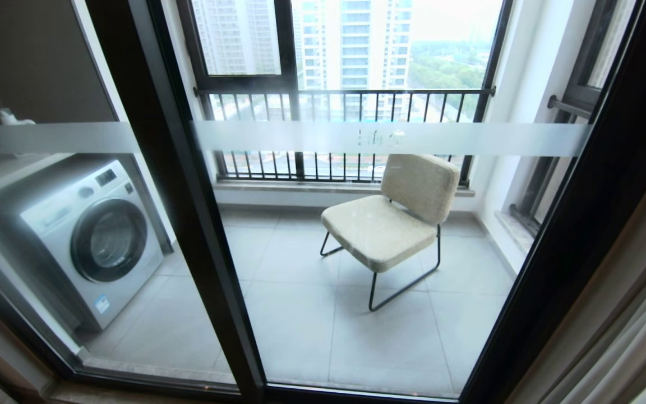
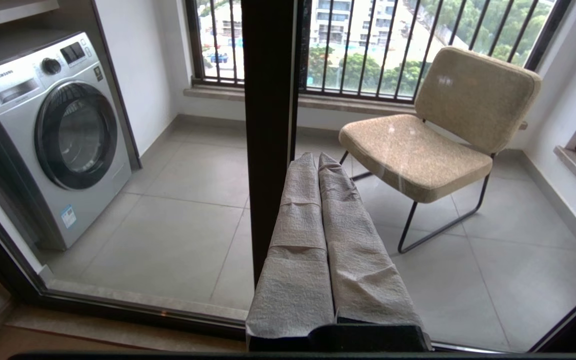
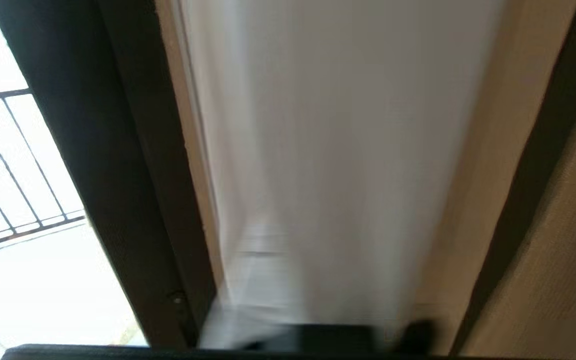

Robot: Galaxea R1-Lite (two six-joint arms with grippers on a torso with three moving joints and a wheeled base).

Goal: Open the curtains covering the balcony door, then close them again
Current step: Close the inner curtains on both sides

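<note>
The balcony door (image 1: 199,224), with thick black frames and a frosted band (image 1: 390,138), stands uncovered across the head view. The curtains (image 1: 637,336) hang bunched at the far right edge, cream-beige folds beside the right door frame. In the right wrist view, pale white fabric (image 3: 343,100) fills the middle between the black door frame (image 3: 118,200) and the beige curtain (image 3: 568,250). My right gripper (image 3: 313,280) is a blur against that fabric. My left gripper (image 2: 316,159) is shut and empty, its paper-wrapped fingers (image 2: 293,280) pressed together and pointing at the door's centre post (image 2: 268,125).
Behind the glass a white washing machine (image 1: 93,235) stands at the left. A beige chair (image 1: 390,224) on a black wire frame sits mid-right on the tiled balcony floor. A black barred railing (image 1: 345,106) runs along the outer window.
</note>
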